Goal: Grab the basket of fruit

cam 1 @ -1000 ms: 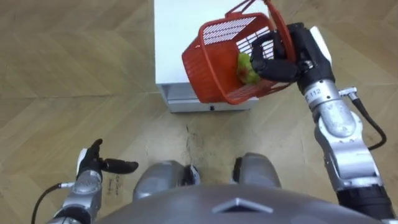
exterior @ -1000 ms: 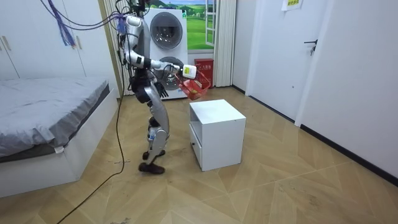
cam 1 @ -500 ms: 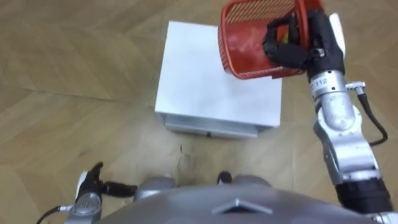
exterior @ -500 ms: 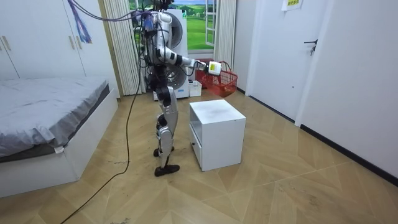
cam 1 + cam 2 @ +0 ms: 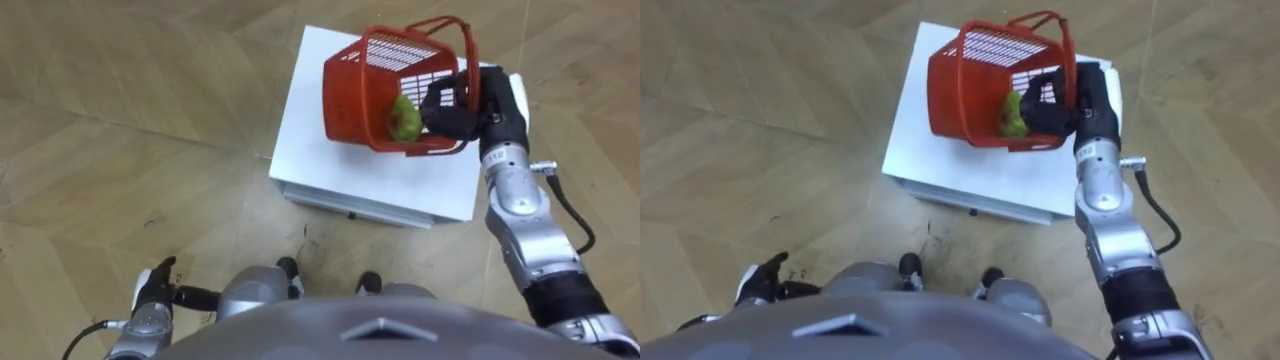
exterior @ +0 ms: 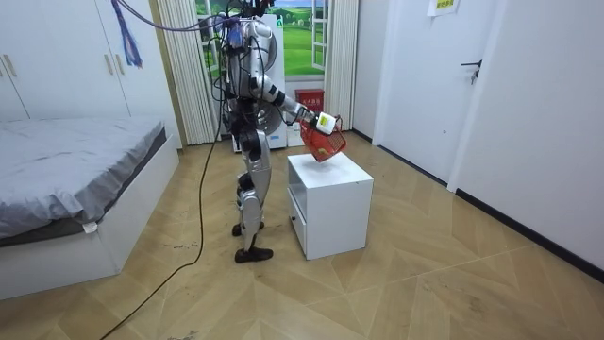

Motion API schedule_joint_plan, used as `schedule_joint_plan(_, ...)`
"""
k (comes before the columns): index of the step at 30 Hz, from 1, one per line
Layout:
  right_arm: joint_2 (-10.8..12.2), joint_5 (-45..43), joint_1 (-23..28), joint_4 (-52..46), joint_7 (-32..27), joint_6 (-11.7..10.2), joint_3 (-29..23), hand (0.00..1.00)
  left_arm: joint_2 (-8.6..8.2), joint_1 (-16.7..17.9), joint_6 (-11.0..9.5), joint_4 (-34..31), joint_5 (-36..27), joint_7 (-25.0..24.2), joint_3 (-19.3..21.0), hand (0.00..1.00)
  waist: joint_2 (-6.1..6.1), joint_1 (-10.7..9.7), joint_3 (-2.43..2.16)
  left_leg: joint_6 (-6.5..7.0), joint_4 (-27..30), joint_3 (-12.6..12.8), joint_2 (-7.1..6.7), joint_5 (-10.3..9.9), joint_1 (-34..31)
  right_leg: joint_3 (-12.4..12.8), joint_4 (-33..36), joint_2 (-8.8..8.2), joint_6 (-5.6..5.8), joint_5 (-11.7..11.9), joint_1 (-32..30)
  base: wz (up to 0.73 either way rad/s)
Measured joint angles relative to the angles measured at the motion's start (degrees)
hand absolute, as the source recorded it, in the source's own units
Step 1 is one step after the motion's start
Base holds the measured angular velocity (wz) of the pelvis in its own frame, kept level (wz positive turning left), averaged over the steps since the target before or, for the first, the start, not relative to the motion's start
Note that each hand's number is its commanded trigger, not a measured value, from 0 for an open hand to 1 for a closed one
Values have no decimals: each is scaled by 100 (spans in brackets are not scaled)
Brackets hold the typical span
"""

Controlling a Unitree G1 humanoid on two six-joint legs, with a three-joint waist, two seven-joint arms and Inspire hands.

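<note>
Right hand (image 5: 455,105) had its fingers curled tight round the handle of the basket (image 5: 365,85), which hung tilted off to the fingers' left, over the white cabinet (image 5: 310,140). A green fruit (image 5: 404,118) sat inside, right by the fingertips. Left hand (image 5: 152,302) hung low, fingers loose and relaxed.

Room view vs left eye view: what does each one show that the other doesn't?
Room view: the bed, and the robot standing upright beside the white cabinet. Left eye view: a green fruit inside the red basket, and the left robot hand, open, low at its side. Shared: the right robot hand curled on the basket, holding it tilted over the cabinet top.
</note>
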Motion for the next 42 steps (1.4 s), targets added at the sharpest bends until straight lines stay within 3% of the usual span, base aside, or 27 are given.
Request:
schedule_joint_plan(6,133,-10,-108,448,11,-7,-1,100,-2,12,241,-5,232,-43,-54,0,4,-15,7,28,168,-13,-5,20,-400,-63,110,-21,-5,-3,-348,3)
schedule_joint_plan(12,156,-9,-160,928,26,-3,0,100,-1,19,340,28,241,-85,-51,0,40,-2,27,26,281,-34,8,17,-564,-141,114,-24,-11,1,-427,4)
schedule_joint_plan(13,166,-26,-176,972,30,-3,-1,67,-3,19,339,35,243,-98,-53,0,59,-3,33,26,326,-31,16,16,-619,-145,129,-22,-15,4,-469,0)
schedule_joint_plan(14,184,-26,-176,972,28,-9,-2,2,-3,19,338,36,251,-102,-53,0,89,-3,50,27,354,-31,26,15,-655,-163,165,-22,-17,4,-514,0)
schedule_joint_plan(21,276,-49,-172,986,0,-69,-6,0,-4,27,334,30,560,-76,-52,0,245,4,29,27,379,-3,42,16,-725,-172,289,-26,-36,-4,-653,-2)
schedule_joint_plan(27,321,-159,-161,997,-3,-190,22,0,-39,26,323,30,642,-75,-45,0,242,-19,27,27,371,-6,35,16,-720,-234,310,-44,-38,-5,-659,-1)
schedule_joint_plan(37,324,-448,-176,1088,-2,-200,-40,0,-70,26,339,66,657,-79,-42,0,219,-28,15,29,363,-4,13,17,-710,-288,315,-72,-37,-6,-650,0)
schedule_joint_plan(42,329,-527,-161,892,-7,-198,-73,0,-83,37,350,114,740,-83,-15,0,110,-26,-7,36,355,6,8,21,-659,-278,396,-90,-32,-17,-652,0)
